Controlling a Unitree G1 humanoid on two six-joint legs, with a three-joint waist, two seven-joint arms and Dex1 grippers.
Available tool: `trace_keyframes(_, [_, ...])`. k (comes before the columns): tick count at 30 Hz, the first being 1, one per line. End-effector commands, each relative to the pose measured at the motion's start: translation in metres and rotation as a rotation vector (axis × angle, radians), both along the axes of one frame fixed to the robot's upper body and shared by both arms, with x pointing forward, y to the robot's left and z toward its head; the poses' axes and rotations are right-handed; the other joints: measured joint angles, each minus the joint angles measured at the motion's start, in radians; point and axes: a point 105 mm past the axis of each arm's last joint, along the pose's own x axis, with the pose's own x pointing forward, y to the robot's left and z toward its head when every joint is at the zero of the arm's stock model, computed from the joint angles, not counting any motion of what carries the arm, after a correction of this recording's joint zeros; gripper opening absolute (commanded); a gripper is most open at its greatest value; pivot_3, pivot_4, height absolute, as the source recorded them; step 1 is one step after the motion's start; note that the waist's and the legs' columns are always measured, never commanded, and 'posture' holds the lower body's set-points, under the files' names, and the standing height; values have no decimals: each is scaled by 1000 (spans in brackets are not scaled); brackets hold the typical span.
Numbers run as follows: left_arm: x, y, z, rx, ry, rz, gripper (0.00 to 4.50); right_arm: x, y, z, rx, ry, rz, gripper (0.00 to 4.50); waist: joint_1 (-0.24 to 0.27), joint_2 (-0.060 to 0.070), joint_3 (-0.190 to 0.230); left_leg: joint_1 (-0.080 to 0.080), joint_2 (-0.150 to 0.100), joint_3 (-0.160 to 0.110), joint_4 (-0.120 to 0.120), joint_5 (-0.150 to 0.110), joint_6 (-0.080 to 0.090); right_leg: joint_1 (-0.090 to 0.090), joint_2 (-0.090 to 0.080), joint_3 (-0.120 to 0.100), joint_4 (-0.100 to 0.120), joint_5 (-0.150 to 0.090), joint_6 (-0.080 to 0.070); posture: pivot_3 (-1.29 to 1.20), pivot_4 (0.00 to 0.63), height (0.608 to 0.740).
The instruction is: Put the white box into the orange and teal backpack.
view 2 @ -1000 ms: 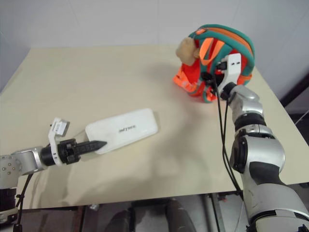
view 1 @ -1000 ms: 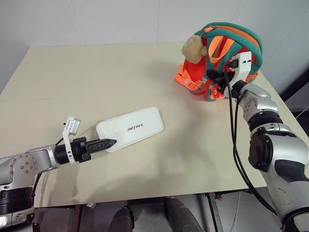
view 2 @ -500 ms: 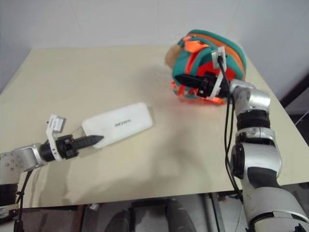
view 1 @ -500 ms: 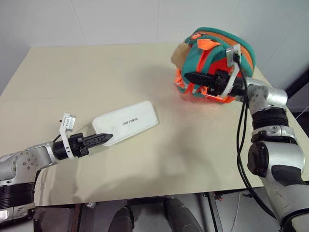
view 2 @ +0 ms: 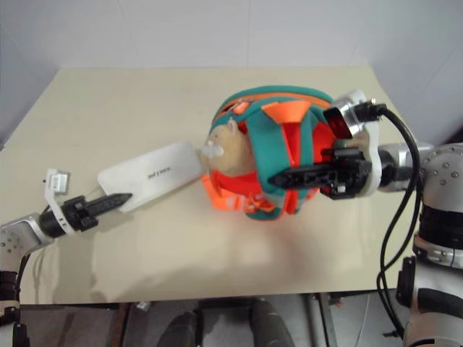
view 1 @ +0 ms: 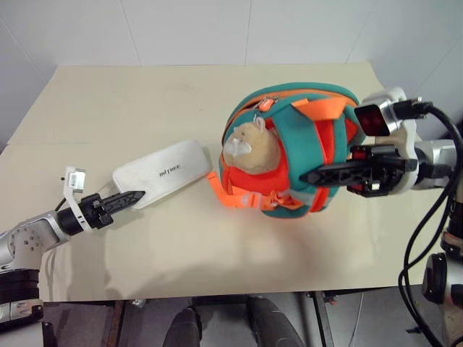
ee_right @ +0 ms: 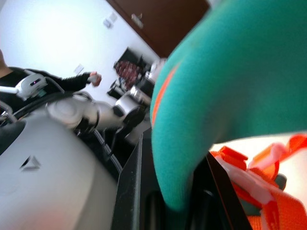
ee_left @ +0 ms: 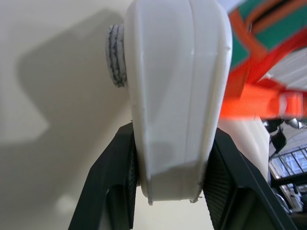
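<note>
Left claw (view 1: 136, 196) is clamped on the near end of the white box (view 1: 163, 172), which is held just above the table (view 1: 108, 101), its far end just beside the backpack. Right claw (view 1: 312, 176) is pinched together on a teal strap, holding the orange and teal backpack (view 1: 289, 152) up off the table near the middle. Judging by this, both things are in hand; the box has yet to go inside, and no opening shows.
</note>
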Motion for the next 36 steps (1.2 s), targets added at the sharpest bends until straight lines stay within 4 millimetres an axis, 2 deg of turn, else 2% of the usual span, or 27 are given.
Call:
trace_keyframes(1, [-6,-5,27,-38,-141,-38,1468,-6,-5,6,9,-29,-9,26,5,0,0,0,0,0,1,0,0,0,0,0,0,0,0,0,150,740])
trace_keyframes(3, [-12,-11,33,-41,-179,-68,1468,-3,-5,-3,-9,-23,-21,26,10,0,0,0,0,1,1,0,0,0,0,1,0,0,0,0,150,740])
trace_keyframes(10, [-41,-31,75,-39,-383,-161,1468,19,-12,-26,-48,-7,-89,26,17,-1,0,-1,0,1,1,0,0,0,0,0,0,0,0,0,150,740])
trace_keyframes(14, [-56,-36,88,-32,-440,-187,1468,26,-13,-34,-61,-6,-86,26,15,-1,0,0,0,1,1,0,0,1,1,1,0,0,0,0,150,740])
trace_keyframes(17, [-60,-40,96,-48,-461,-195,1468,27,-11,-37,-63,-7,-76,26,16,-1,0,0,0,1,2,0,0,0,1,1,0,0,0,0,150,740])
trace_keyframes(21, [-52,-48,98,-46,-470,-221,1468,27,-6,-40,-59,-4,-50,26,16,-1,0,0,0,1,3,0,0,1,1,1,0,0,0,0,150,740])
trace_keyframes(28, [-32,-56,92,20,-475,-277,1468,24,-5,-38,-56,-15,-47,26,14,-1,0,0,0,2,5,0,1,2,2,1,0,1,1,0,150,740])
trace_keyframes(36, [1,-53,84,181,-570,-226,1468,20,-7,-38,-51,-20,-70,26,17,-1,0,0,0,2,5,0,1,2,2,1,0,1,1,0,150,740])
